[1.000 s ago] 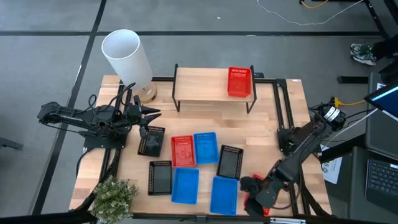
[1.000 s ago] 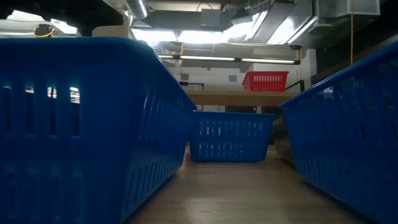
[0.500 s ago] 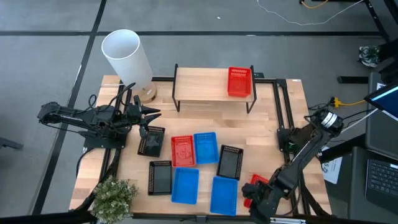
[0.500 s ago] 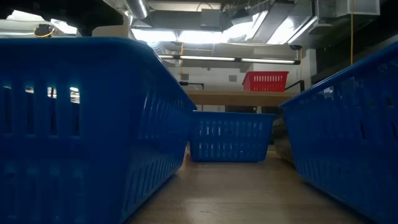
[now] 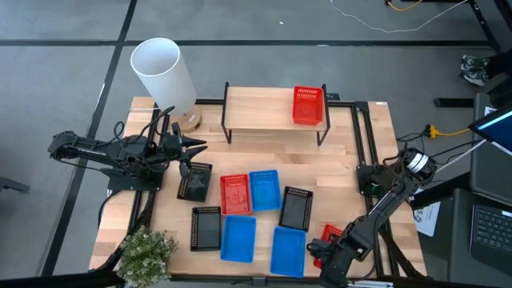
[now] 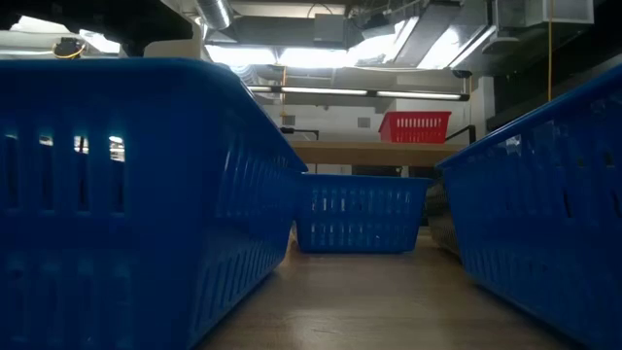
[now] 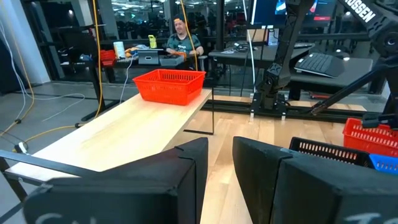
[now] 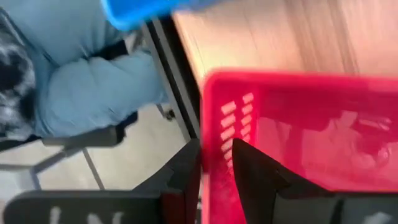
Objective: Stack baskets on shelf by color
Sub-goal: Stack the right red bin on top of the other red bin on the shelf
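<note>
A robotics lab — desks with monitors (image 7: 264,9), trailing cables (image 7: 18,121), exposed ceiling ducts (image 6: 292,34).

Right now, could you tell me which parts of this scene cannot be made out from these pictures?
- Red basket at the table's near right corner: high view, mostly hidden under the right gripper.
- Right gripper's hold on that basket: right wrist view, blurred.
- Shelf: low view, legs hidden behind blue baskets.
- Black baskets: low view, hidden by the blue ones.

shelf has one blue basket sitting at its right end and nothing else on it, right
Not quite: the basket at the right end of the shelf is red, not blue. It is the only thing on the shelf, as the high view shows.
</note>
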Available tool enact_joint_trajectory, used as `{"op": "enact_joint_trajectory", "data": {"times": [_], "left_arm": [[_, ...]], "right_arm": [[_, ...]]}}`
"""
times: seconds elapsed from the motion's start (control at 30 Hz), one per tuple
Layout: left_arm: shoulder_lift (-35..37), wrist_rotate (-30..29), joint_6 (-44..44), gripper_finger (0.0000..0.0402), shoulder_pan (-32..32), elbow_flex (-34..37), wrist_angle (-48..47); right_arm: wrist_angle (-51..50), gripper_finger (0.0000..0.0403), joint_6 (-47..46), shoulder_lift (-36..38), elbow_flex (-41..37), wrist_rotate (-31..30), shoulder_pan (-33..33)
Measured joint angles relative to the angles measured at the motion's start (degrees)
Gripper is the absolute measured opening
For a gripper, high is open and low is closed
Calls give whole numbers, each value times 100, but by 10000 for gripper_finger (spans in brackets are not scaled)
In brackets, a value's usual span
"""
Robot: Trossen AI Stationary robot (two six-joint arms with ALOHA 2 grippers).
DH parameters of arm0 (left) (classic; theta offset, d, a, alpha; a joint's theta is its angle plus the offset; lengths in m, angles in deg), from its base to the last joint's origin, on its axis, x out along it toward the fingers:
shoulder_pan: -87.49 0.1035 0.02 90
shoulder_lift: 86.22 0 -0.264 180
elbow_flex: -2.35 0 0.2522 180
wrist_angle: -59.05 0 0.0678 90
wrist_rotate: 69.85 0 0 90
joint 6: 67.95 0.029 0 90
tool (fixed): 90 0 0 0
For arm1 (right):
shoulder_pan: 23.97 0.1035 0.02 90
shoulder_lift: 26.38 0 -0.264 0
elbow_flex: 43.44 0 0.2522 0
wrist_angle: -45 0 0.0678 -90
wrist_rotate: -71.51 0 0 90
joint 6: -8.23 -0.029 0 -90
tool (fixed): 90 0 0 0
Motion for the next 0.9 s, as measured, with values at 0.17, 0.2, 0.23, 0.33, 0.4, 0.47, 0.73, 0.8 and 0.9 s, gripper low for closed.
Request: {"op": "enact_joint_trajectory", "data": {"times": [0.17, 0.2, 0.23, 0.33, 0.4, 0.47, 0.73, 0.8, 0.9], "left_arm": [[0, -1, -2, 69, 0, 0, 0], [0, 0, 0, 69, -2, 0, 0], [0, 0, 0, 69, 0, 0, 0], [0, -1, 0, 69, -1, 0, 0], [0, -1, 0, 69, 0, 0, 0], [0, 0, 0, 69, -2, 0, 0], [0, -2, 1, 69, 0, 0, 0], [0, 0, 0, 69, 0, 0, 0], [0, -2, 2, 69, 0, 0, 0]], "right_arm": [[-771, 91, -25, -11, 2, 10, 0], [-1010, 91, -25, -11, 2, 9, 0], [-1287, 91, -23, -11, 0, 2, 0], [-1938, 91, -17, -13, -4, 0, -30], [-2295, 91, 23, -11, -4, 1, -73], [-2536, 91, 164, -12, -4, -5, -148], [-2746, 21, 1545, -11, -4, -165, -656], [-2745, 9, 1780, -7, -4, -210, -837], [-2735, 3, 1995, -7, -4, -261, -1132]]}}
